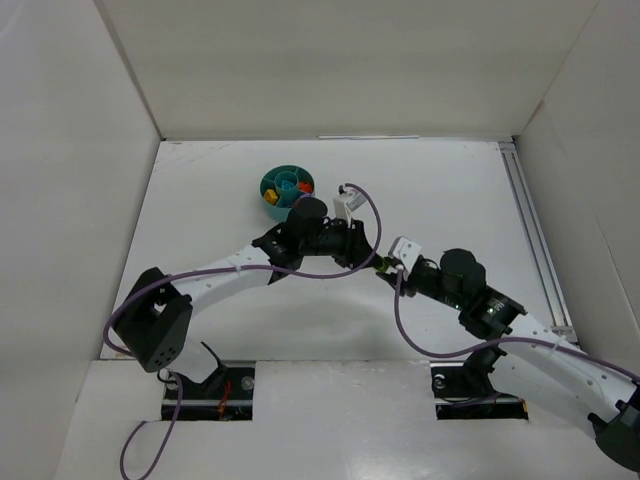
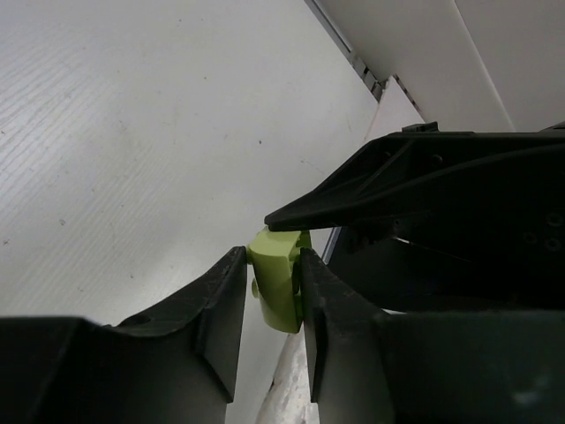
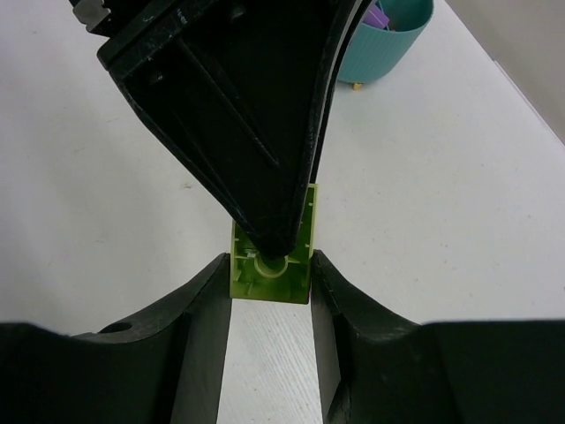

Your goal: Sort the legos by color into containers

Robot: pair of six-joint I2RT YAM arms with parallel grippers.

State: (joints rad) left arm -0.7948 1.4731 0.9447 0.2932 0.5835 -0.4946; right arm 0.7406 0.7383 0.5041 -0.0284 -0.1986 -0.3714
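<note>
A lime green lego (image 3: 302, 258) hangs above the table between both grippers. My right gripper (image 3: 269, 261) is shut on its two sides. My left gripper (image 2: 272, 258) is shut on the same lego (image 2: 278, 287), its fingers (image 3: 256, 115) reaching in from above in the right wrist view. In the top view the two grippers meet at mid table, the left gripper (image 1: 371, 262) and the right gripper (image 1: 386, 269) tip to tip. The teal dish of containers (image 1: 267, 181) stands behind the left arm, with a yellow lego (image 1: 271, 196) and an orange lego (image 1: 304, 187) in its sections. A purple lego (image 3: 378, 16) shows in the dish (image 3: 388, 49).
White walls close the table at the left, back and right. A metal rail (image 1: 528, 230) runs along the right side. The left arm (image 1: 230, 270) stretches across the table in front of the dish.
</note>
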